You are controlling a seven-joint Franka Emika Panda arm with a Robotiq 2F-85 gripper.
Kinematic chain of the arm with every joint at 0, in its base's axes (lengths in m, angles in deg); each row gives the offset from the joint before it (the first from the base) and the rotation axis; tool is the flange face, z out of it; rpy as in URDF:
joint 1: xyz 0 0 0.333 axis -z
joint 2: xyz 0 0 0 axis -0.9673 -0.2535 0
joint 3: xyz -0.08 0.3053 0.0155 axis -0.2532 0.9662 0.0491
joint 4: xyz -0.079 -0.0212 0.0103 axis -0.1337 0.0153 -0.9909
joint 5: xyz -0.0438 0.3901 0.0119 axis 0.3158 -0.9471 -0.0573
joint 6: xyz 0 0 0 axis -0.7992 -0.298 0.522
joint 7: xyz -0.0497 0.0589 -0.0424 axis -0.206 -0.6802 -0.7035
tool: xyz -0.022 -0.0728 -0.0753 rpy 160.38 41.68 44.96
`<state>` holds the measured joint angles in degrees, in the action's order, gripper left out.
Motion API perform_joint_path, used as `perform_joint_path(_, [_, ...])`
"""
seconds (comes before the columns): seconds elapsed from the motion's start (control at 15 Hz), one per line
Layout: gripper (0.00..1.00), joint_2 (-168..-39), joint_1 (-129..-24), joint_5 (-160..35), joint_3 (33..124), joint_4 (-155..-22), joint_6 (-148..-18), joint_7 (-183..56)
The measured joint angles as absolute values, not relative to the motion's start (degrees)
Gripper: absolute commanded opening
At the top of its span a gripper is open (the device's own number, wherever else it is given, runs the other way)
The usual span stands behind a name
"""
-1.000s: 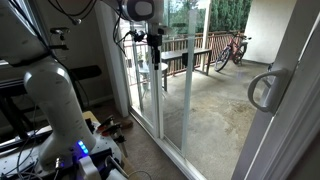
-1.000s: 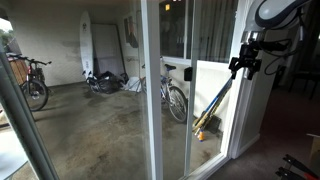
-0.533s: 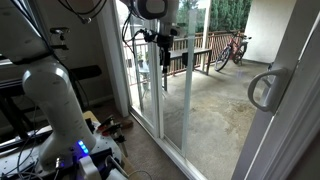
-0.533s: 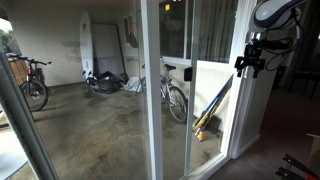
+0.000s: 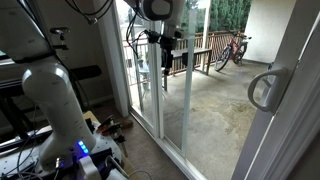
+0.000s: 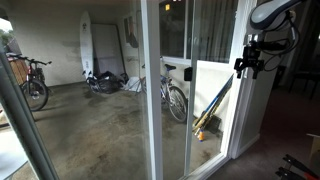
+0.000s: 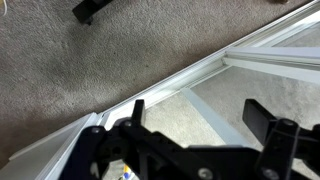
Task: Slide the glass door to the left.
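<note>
A white robot arm [image 5: 55, 95] stands indoors beside a wall of floor-to-ceiling glass. Its black two-fingered gripper [image 5: 166, 50] hangs high in the air, pointing down, just beside the upright white frames of the fixed glass panels [image 6: 155, 90].

In the wrist view the gripper [image 7: 197, 110] has its two fingers spread wide, with nothing between them. Floor and the white door frames and track show below. The open fingers are probably being kept ready to hook a handle, since nothing has been gripped yet.

The tall clear glass door in a white frame [image 5: 288, 105] fills the near right edge of an exterior view. Its grey D-shaped loop handle [image 5: 252, 92] sits on the vertical edge, well apart from the gripper. The sliding has not begun. The arm would first have to cross over to that handle.

The floor is speckled beige carpet [image 7: 100, 60]. It meets a white metal door track [image 7: 200, 72] that runs diagonally through the wrist view.

Through the glass is a bare concrete patio [image 5: 210, 115] with a dark wooden railing [image 5: 195, 55] and a bicycle [image 5: 232, 48] leaning at the far end. Another bicycle [image 6: 175, 98] stands close to the glass. A pale upright shape against the patio wall is a surfboard [image 6: 87, 42].
</note>
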<state>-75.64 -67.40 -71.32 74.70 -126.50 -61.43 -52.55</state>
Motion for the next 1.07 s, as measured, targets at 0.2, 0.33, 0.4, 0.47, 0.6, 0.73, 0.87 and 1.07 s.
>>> perform_joint_path(0.2, [1.0, -75.64, -67.39, -71.32, 74.7, -126.49, -61.43, -52.55])
perform_joint_path(0.33, [1.0, -75.64, -67.39, -71.32, 74.7, -126.49, -61.43, -52.55])
perform_joint_path(0.4, [1.0, -75.64, -67.39, -71.32, 74.7, -126.49, -61.43, -52.55])
perform_joint_path(0.47, [1.0, -75.66, -67.39, -71.32, 74.7, -126.5, -61.43, -52.55])
perform_joint_path(0.6, [1.0, -75.67, -67.25, -71.29, 74.44, -126.7, -61.6, -52.58])
perform_joint_path(0.73, [1.0, -75.78, -66.56, -70.91, 73.45, -127.09, -62.52, -53.56])
perform_joint_path(0.87, [1.0, -75.97, -65.21, -69.33, 71.86, -127.74, -64.33, -56.47])
perform_joint_path(1.07, [1.0, -76.57, -63.17, -65.53, 69.43, -129.01, -67.38, -62.74])
